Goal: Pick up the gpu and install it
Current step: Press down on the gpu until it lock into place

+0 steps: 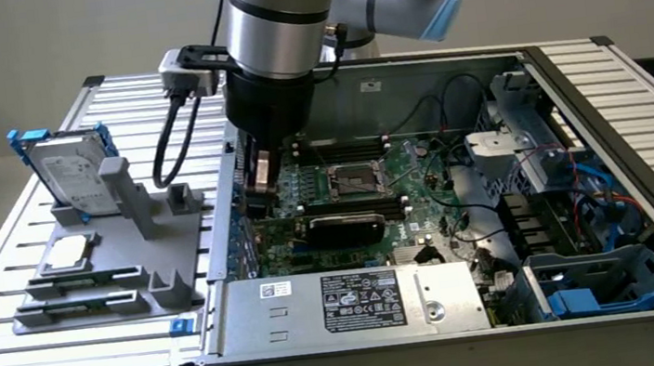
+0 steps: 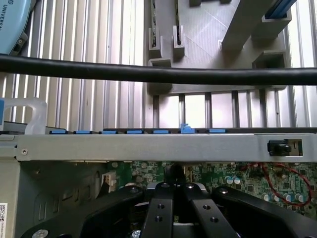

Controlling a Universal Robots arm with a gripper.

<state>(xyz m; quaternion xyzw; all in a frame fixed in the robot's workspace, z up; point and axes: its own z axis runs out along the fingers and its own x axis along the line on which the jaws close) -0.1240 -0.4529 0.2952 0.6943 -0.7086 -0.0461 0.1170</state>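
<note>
The gpu [image 1: 347, 227], its black rounded shroud facing up, sits on the green motherboard [image 1: 420, 181] inside the open computer case, just below the processor socket [image 1: 349, 178]. My gripper [image 1: 258, 190] hangs inside the case by its wall on the exterior view's left, a short way from the gpu and apart from it. In the wrist view my gripper [image 2: 173, 187] has its black fingers [image 2: 159, 208] drawn together, shut, with nothing visible between them and the motherboard [image 2: 233, 178] beyond.
A grey fixture [image 1: 106, 266] on the slatted table holds a silver hard drive in a blue-edged frame [image 1: 67, 173] and a small square silver chip [image 1: 70, 253]. The case's power supply [image 1: 360, 301], cable bundles [image 1: 530, 205] and blue drive cage [image 1: 596, 286] crowd the interior. A black cable [image 2: 158, 74] crosses the wrist view.
</note>
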